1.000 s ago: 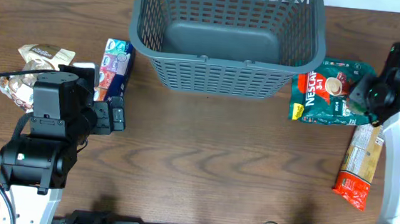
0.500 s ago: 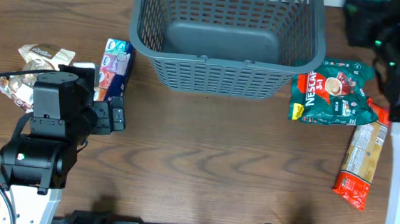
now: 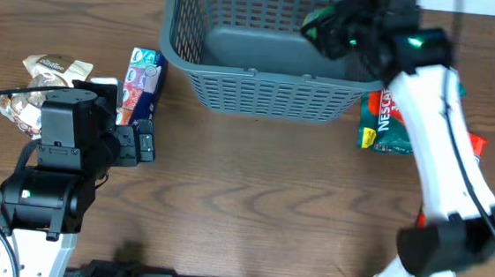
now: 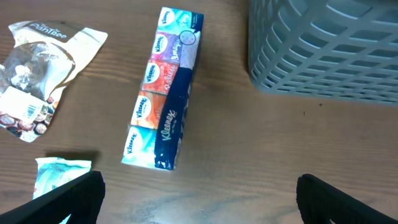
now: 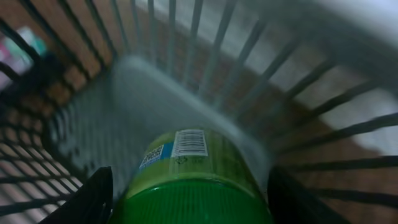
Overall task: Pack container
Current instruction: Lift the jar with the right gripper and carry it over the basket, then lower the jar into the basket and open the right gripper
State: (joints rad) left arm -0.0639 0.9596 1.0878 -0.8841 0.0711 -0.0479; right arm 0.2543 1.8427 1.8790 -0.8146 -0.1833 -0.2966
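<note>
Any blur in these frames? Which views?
Right wrist: heavy motion blur on the basket; the green item between the fingers is fairly sharp. Overhead: right arm slightly smeared, table sharp. Left wrist: crisp, Kleenex pack text readable.

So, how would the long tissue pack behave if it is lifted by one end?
Probably light and soft: the tissue pack is a row of small packets. Held at one end, it may bend between them. Its wrap looks glossy, so it could slip; being flat-sided, it should slide, not roll.
</note>
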